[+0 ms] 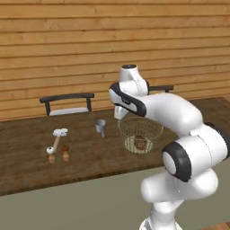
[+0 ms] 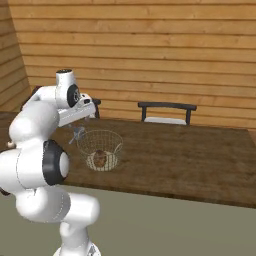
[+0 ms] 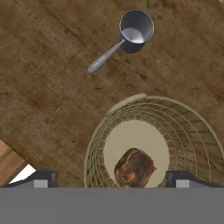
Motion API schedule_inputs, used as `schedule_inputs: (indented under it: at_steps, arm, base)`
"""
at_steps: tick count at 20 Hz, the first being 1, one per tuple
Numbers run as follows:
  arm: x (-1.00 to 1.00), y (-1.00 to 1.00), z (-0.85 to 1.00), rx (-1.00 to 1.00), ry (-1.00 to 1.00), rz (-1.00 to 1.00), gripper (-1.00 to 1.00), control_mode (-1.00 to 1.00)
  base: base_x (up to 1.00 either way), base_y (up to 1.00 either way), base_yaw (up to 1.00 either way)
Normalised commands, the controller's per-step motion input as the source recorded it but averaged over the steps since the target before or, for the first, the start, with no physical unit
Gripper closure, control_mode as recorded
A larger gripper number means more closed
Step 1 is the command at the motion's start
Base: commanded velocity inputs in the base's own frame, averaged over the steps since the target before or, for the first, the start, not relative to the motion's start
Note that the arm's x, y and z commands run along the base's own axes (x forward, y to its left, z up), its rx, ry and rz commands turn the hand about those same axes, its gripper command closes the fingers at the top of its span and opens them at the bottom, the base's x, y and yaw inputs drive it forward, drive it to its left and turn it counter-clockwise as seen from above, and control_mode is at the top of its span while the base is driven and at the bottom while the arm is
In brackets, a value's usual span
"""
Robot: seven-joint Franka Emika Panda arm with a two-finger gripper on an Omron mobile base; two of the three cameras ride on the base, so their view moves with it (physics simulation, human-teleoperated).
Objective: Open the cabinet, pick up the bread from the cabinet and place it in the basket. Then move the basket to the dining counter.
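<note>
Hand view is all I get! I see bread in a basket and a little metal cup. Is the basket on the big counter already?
Observer: Yes, the basket stands on the dining counter; the counter's grey-green front shows below it.
Operator: Is there other stuff on the counter that I can't see?
Observer: Left of the cup in the left base view stand two small brown shakers, with a white-headed utensil beside them.
Operator: What's behind the counter?
Observer: Two dark chairs stand in front of a wooden plank wall.
</note>
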Motion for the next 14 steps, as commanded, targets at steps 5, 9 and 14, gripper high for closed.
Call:
schedule_inputs:
  at_steps: [5, 9, 14]
  arm:
    - [-0.7, -0.07, 0.86, 0.0, -0.18, 0.0, -1.0, -1.0]
    - [-0.98, -0.01, 0.55, 0.0, -0.22, 0.0, -1.0, -1.0]
    - [-1.0, -0.02, 0.13, 0.0, -0.17, 0.0, -1.0, -1.0]
  base:
    - [0.0, 0.0, 0.0]
    - [0.0, 0.0, 0.0]
    - [0.0, 0.0, 0.0]
